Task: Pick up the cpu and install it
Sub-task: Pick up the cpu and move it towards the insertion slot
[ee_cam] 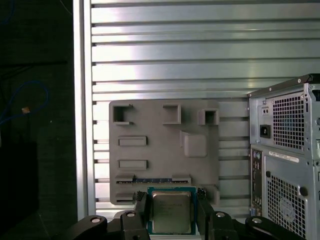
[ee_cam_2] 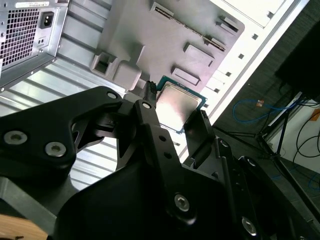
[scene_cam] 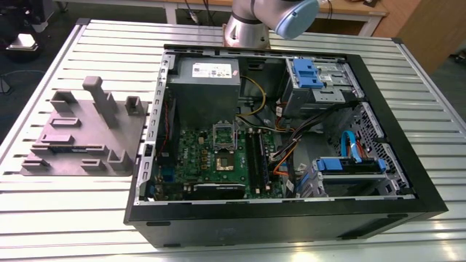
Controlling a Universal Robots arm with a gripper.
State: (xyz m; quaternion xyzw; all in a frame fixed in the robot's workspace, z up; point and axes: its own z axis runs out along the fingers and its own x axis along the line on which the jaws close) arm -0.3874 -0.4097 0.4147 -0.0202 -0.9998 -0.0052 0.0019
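The cpu (ee_cam: 171, 214), a small square chip with a shiny metal top on a green edge, sits between my two black fingers (ee_cam: 141, 206) in both wrist views. My gripper (ee_cam: 171, 210) is shut on it, one finger against each opposite side. The cpu (ee_cam_2: 179, 106) and gripper (ee_cam_2: 173, 107) hang well above the slatted table, over the near edge of the grey holder block (ee_cam: 165, 150). In the exterior view the open socket (scene_cam: 222, 160) with a brownish centre lies on the green motherboard (scene_cam: 211, 164) inside the case, its metal frame flipped up.
The open black computer case (scene_cam: 284, 218) fills the exterior view's right, with a grey power supply (scene_cam: 205, 82), blue drive brackets (scene_cam: 306, 73) and cables. The grey holder block (scene_cam: 84, 134) stands on the slatted table (scene_cam: 43, 207) at that view's left. The arm's base (scene_cam: 248, 24) rises behind the case.
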